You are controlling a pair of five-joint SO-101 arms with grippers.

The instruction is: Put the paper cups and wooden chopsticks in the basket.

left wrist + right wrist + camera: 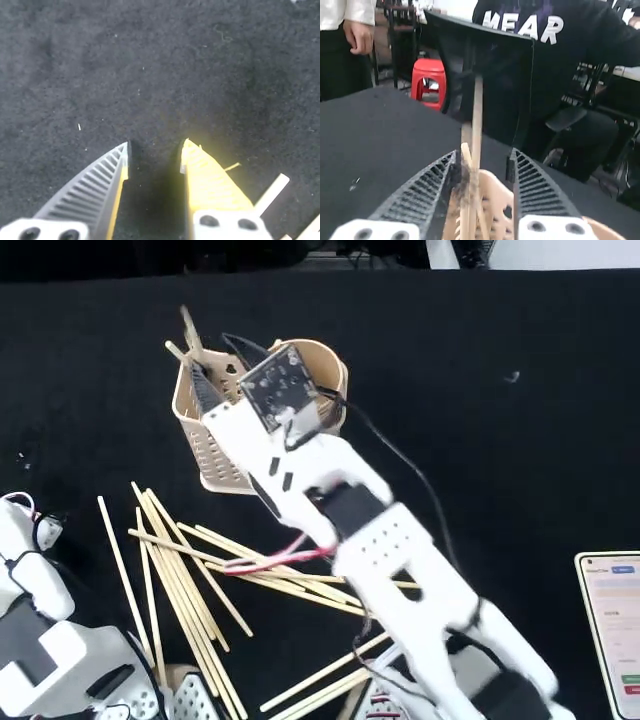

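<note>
high view: right gripper (pixel 205 380) sits over the basket (pixel 215 465); loose chopsticks (pixel 185 575) lie on the table just beside it. left wrist: left gripper (pixel 154 145) parted above black cloth. right wrist: jaws apart, upright chopsticks (pixel 476 110) between them, close by one finger.

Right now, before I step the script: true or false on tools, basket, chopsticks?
1. The right tool hangs over the basket. True.
2. The left tool grips a chopstick. False: it is open and empty above the black cloth.
3. Every chopstick is already in the basket. False: many chopsticks lie loose on the table.
4. A phone lies at the table's right edge in the high view. True.
</note>
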